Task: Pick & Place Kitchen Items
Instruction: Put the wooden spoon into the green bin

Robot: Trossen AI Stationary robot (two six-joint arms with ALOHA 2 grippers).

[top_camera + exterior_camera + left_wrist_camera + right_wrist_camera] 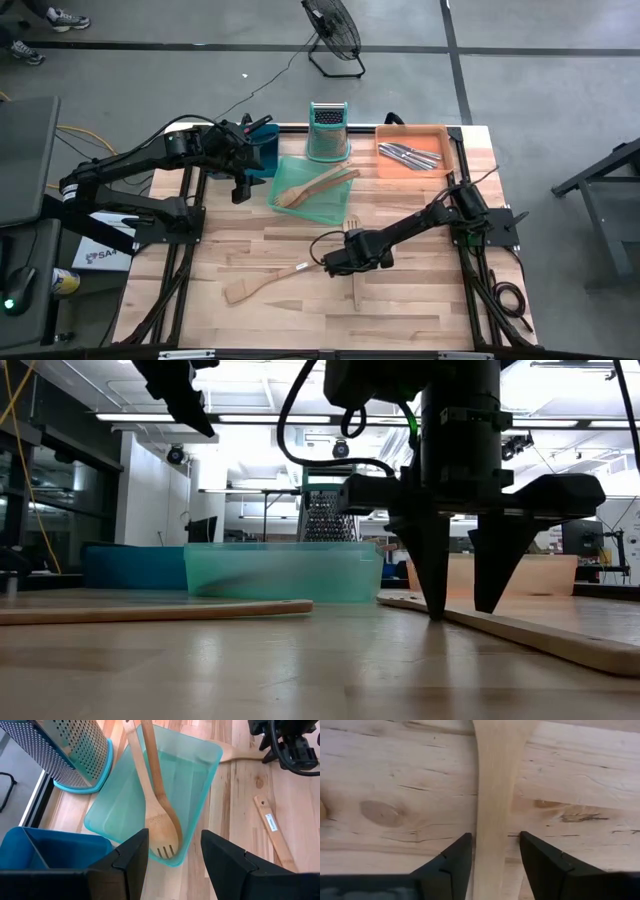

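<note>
A: We're closing the right gripper [492, 852], straddling the pale wooden fork's [353, 262] flat handle lying on the butcher-block table [420, 310].
B: Risk?
A: Thin handle, flush on the wood. Pads may be skidding over it. Left gripper [172, 855] is hovering open beside the green plastic tray [200, 757].

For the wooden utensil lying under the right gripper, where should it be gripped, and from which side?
Grip the wooden utensil on its narrow handle, from straight above, fingers straddling its width. It lies flat on the table, so only its two thin edges offer purchase. The right gripper is already placed that way, open, one finger on each side of the handle. The left gripper hangs open beside the green tray.
</note>
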